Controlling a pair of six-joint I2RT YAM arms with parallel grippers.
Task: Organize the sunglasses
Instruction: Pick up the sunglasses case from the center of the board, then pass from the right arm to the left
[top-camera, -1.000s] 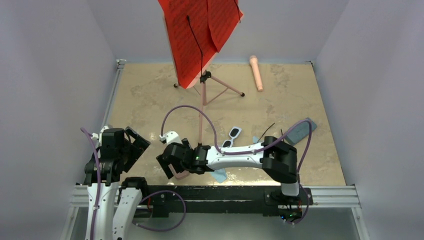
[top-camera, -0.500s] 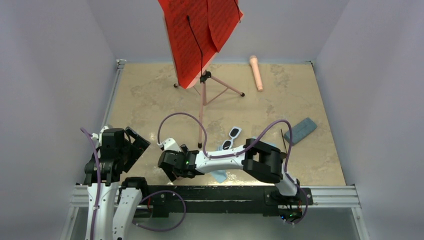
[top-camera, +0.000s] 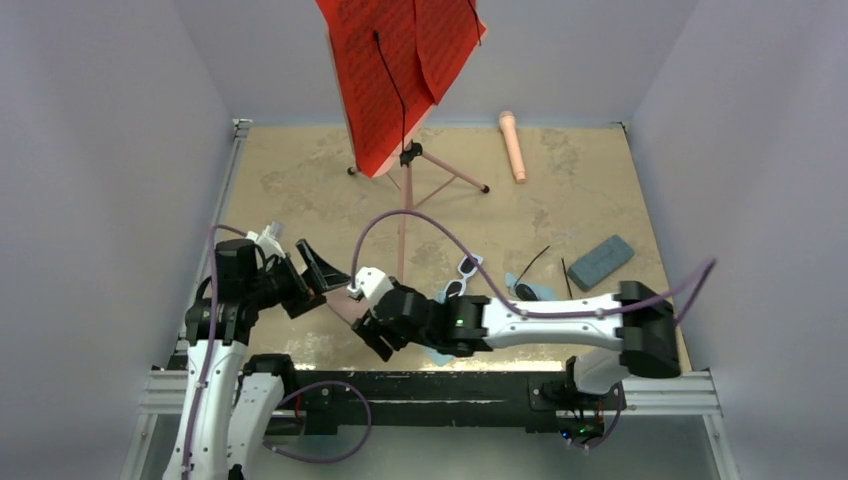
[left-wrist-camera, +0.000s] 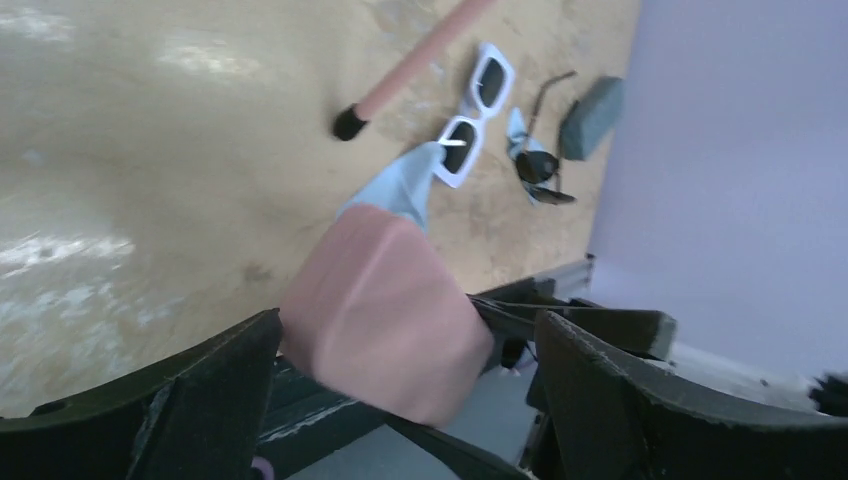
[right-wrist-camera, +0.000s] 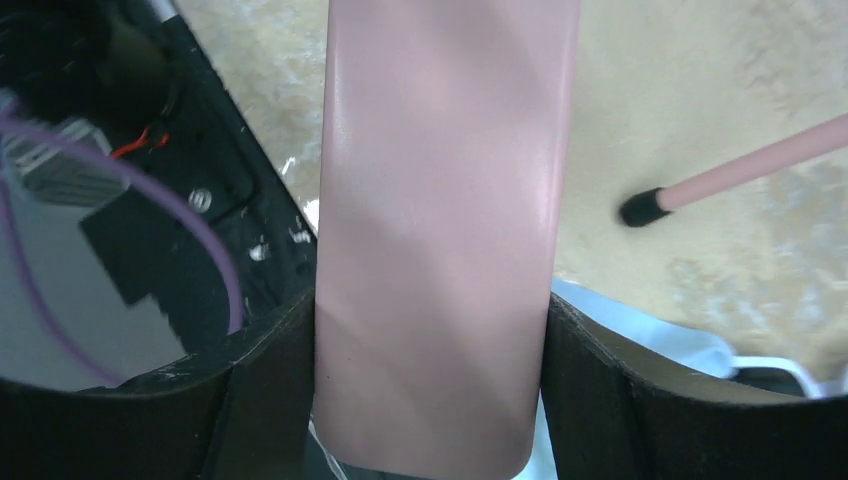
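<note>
A: While the right gripper (right-wrist-camera: 432, 360) presses a finger against each long side of the pink case (right-wrist-camera: 440, 180), how does the left gripper (left-wrist-camera: 408, 325) stand?

B: Wide open, with one finger on either side of the case's end. Whether they touch it, I cannot tell. The case hangs over the worktop's (top-camera: 290, 190) near edge, left of middle.

A: And the sunglasses?

B: Both pairs lie on the worktop. The white-framed sunglasses (left-wrist-camera: 474, 113) rest close to the near edge, about its middle, touching a pale blue cloth (left-wrist-camera: 395, 190). The black sunglasses (left-wrist-camera: 538, 168) lie just to their right, between them and the grey-blue case (top-camera: 600, 262).
</note>
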